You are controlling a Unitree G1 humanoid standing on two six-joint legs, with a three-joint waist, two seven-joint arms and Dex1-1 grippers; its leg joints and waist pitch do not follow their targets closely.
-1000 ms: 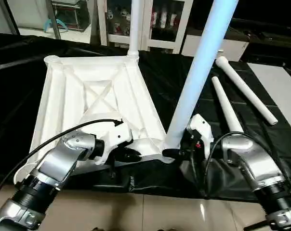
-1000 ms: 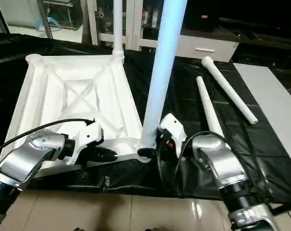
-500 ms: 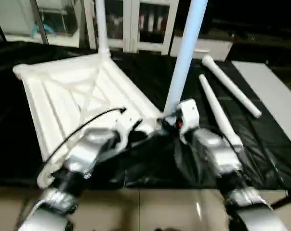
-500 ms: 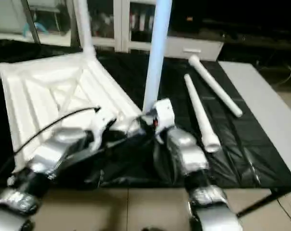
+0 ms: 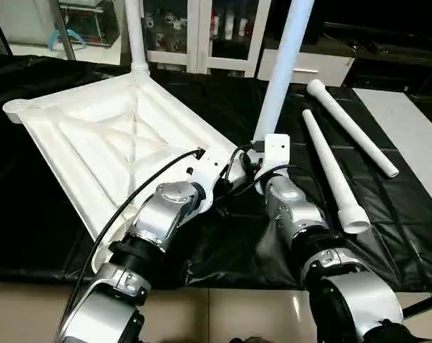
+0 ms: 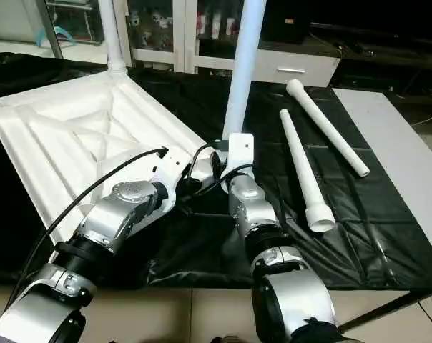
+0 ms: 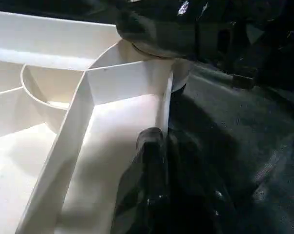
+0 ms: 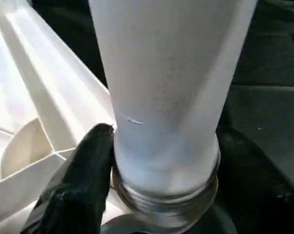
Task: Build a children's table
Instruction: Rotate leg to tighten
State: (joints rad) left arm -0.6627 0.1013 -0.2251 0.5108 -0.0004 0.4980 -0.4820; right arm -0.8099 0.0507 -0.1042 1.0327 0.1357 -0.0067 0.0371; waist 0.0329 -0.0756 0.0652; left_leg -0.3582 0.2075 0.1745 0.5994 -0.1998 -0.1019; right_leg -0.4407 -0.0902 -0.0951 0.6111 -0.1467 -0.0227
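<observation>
The children's table top [image 5: 109, 136] lies upside down and askew on the black cloth, its X-ribs showing. One white leg [image 5: 136, 36] stands in its far corner socket. A second leg [image 5: 280, 71] stands upright at the near right corner, and its threaded base [image 8: 166, 195] sits at the socket. My right gripper [image 5: 253, 166] is shut on this leg just above the threads, one black finger [image 8: 83, 180] pressed to its side. My left gripper [image 5: 227, 182] is shut on the top's rim wall [image 7: 164, 102] beside that corner. Two loose legs [image 5: 330, 168] [image 5: 352, 125] lie to the right.
The black cloth [image 5: 223, 100] covers the low work surface and bunches up under my forearms. A grey-white slab [image 5: 409, 128] borders it on the right. Cabinets and a low white unit [image 5: 302, 68] stand behind, with tiled floor [image 5: 223, 314] at the front edge.
The camera has barely moved. Against the still loose legs, the table top has turned anticlockwise, carrying both upright legs. Both arms now reach straight forward to the near corner, grips unchanged.
</observation>
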